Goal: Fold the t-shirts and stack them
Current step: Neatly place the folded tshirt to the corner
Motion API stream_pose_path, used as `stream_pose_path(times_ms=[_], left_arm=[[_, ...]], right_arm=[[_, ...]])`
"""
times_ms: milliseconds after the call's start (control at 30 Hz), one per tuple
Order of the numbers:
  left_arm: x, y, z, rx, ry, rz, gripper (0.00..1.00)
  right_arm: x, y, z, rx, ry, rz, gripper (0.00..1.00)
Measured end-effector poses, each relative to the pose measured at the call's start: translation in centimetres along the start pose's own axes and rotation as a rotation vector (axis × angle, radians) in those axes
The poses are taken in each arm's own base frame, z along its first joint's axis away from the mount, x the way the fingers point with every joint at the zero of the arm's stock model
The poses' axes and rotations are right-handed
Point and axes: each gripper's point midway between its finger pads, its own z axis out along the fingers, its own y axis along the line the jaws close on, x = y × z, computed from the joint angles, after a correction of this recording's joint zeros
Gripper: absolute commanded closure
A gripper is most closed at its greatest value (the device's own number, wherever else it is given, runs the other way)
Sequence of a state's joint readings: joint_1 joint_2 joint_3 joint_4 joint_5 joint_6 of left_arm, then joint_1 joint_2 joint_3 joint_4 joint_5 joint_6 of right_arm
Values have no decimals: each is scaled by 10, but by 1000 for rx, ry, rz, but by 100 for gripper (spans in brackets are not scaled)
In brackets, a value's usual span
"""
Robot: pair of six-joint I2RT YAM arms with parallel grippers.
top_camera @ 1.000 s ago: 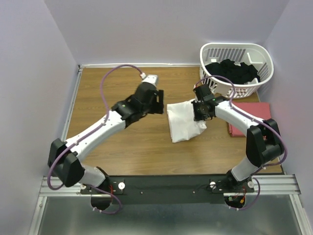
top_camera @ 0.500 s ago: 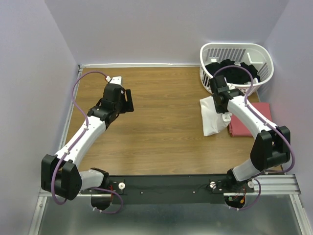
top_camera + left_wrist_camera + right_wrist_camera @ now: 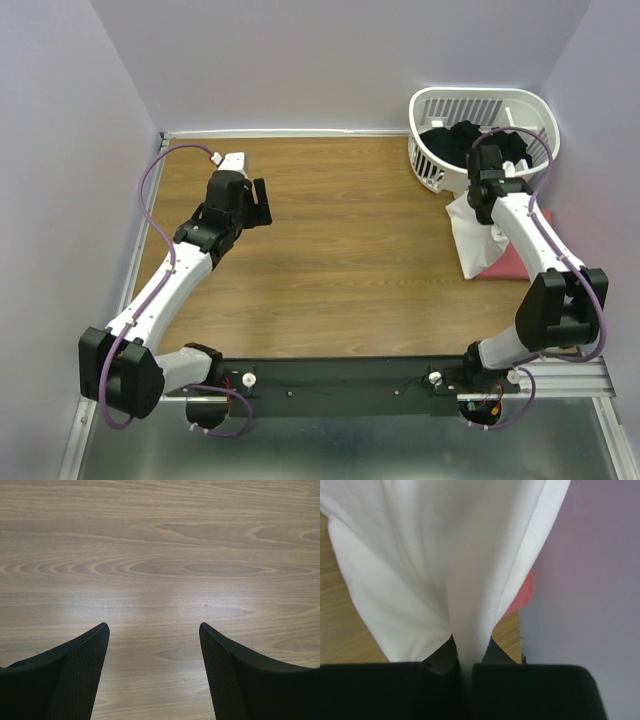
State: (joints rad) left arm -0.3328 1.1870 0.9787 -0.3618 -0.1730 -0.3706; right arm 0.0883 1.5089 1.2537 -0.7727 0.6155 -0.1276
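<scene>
- White t-shirt point(image 3: 472, 240): bunched, hung pinched in the right gripper point(image 3: 465, 652), overlapping the red one.
- Salmon-red t-shirt point(image 3: 518, 262): lay flat at the right edge of the table point(image 3: 330, 260), partly covered.

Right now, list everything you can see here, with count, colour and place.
white shirt: one, white, pinched in the right gripper at the table's right side, overlapping the red shirt
red shirt: one, salmon-red, on the table by the right edge
basket: one, white, far right corner
clothes: a heap, black, in the basket
table: one, brown wood
left gripper: one, black, open and empty, over the table's left part
right gripper: one, black, shut on the white shirt
</scene>
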Motion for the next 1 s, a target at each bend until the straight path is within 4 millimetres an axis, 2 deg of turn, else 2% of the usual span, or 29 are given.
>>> stream_pose_path(times_ms=[233, 500, 667, 767, 800, 867, 900, 1000], left_arm=[[0, 0, 0, -3, -2, 1, 20], [2, 6, 1, -28, -3, 1, 20], [3, 9, 3, -40, -1, 1, 20], [3, 9, 3, -42, 1, 2, 20], [4, 9, 3, -42, 1, 2, 20], [4, 10, 4, -45, 3, 2, 20], [4, 10, 5, -46, 5, 1, 20], [4, 14, 6, -55, 6, -4, 20]], right_arm=[[5, -20, 23, 40, 31, 36, 100], [42, -24, 80, 80, 152, 70, 99], [52, -26, 101, 111, 186, 73, 90], [56, -28, 111, 134, 209, 74, 78], [57, -28, 114, 141, 215, 70, 66], [58, -30, 119, 169, 225, 70, 52], [56, -34, 120, 187, 228, 69, 35], [54, -45, 119, 248, 239, 73, 12]])
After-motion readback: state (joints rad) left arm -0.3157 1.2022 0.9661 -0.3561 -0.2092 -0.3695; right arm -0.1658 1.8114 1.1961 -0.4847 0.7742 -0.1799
